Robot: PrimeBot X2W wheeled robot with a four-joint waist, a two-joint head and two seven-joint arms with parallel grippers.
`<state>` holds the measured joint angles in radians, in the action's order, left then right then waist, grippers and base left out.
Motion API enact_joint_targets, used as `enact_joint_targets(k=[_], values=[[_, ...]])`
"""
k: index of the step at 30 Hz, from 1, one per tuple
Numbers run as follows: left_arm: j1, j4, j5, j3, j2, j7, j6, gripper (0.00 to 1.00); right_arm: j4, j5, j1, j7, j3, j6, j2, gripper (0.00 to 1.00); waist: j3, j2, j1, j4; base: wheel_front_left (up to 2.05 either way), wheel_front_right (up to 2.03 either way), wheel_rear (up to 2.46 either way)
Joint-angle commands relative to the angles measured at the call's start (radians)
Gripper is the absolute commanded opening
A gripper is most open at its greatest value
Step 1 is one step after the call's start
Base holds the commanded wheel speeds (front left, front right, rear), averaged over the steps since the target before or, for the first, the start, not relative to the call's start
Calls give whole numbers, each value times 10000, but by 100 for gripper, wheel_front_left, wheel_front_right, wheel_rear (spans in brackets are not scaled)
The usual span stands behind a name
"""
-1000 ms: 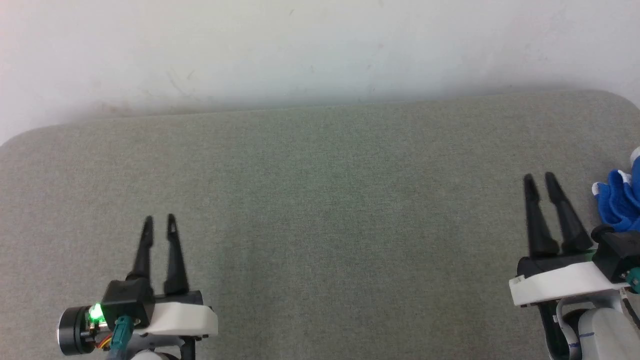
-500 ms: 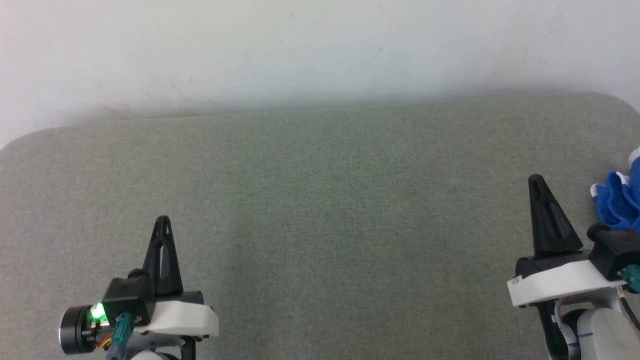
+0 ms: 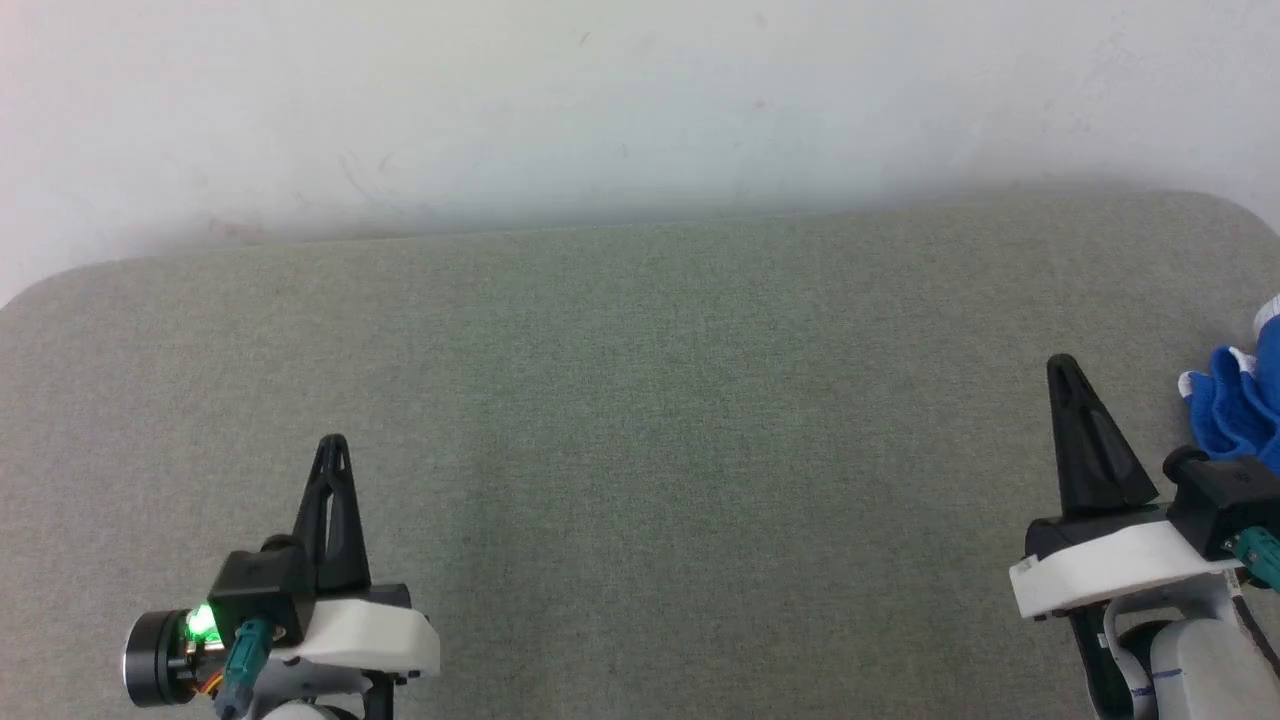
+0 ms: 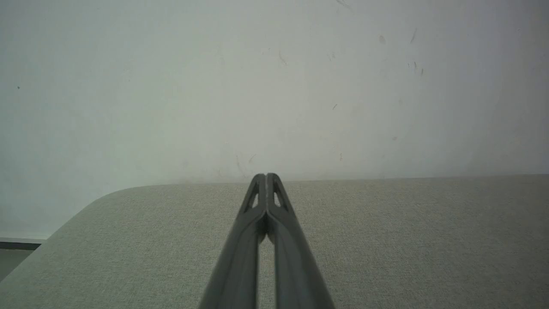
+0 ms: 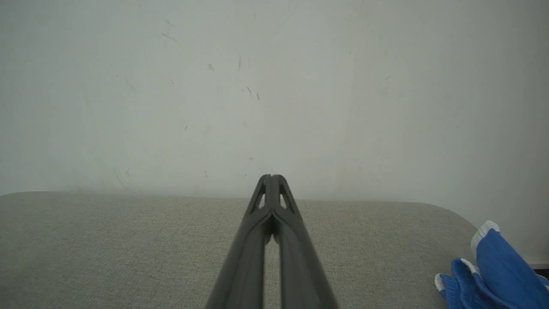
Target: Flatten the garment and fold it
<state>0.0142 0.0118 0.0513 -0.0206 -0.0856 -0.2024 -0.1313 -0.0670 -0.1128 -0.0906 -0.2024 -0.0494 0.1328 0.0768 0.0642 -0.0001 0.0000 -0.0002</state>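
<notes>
Both pincers pinched fully together, tips touching, empty: left gripper lower left, right gripper lower right, above grey fabric surface. Blue shorts bunched at surface's right edge, just beside right gripper, not touching fingers.

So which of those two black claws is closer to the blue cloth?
The right gripper; the blue garment lies beside it, far from the left gripper.

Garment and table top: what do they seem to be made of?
The garment looks like soft thin cloth, matte blue with white trim; it bunches in folds. The table top looks covered in grey-green woven fabric, matte, with fine weave grain.
</notes>
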Motion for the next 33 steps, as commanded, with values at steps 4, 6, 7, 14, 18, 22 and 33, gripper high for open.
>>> enact_joint_targets(k=[4,6,7,14,18,22,33], values=[[-35,-27,-124,39,70,116,127,0,93,148,185,114,65,-5,-50,0,-29,1,0,0,0,0,0],[-38,-29,-133,43,76,157,152,0,105,169,201,155,74,-6,-55,0,-43,1,0,0,0,0,0],[-39,-30,-137,45,79,177,165,0,111,179,209,176,79,-6,-57,0,-49,1,0,0,0,0,0],[-47,-37,-166,57,100,320,254,0,155,253,263,319,111,-7,-73,0,-95,1,0,0,0,0,0],[-51,-41,-183,64,112,402,305,0,179,295,294,401,130,-8,-82,0,-121,1,0,0,0,0,0],[-56,-45,-199,72,124,483,355,0,204,336,324,482,148,-8,-92,0,-148,1,0,0,0,0,0],[-69,-55,-245,91,158,708,495,0,272,452,409,707,198,-10,-117,0,-220,1,0,1,0,0,0]])
